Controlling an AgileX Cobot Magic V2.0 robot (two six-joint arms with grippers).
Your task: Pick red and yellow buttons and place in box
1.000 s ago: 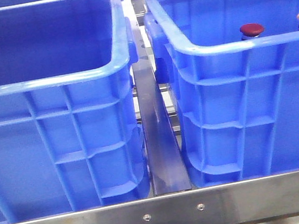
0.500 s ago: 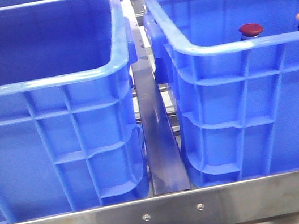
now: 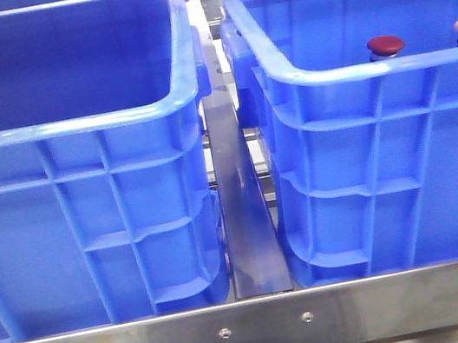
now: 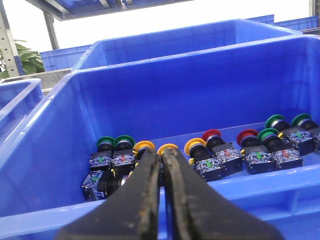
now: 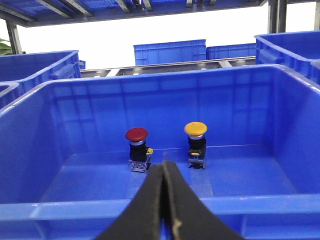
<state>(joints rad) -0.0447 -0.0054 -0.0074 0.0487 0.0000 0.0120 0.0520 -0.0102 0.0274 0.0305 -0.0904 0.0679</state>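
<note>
We see both claws, left (image 4: 161, 159) and right (image 5: 164, 170), clenched empty; red button (image 5: 136, 134) and yellow button (image 5: 195, 129) stand beyond the right claw, inside the box (image 5: 160, 207).

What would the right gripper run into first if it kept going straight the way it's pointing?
Probably the near rim of the blue box; just above that, the red button standing beside the yellow button. Depth is unclear.
</note>
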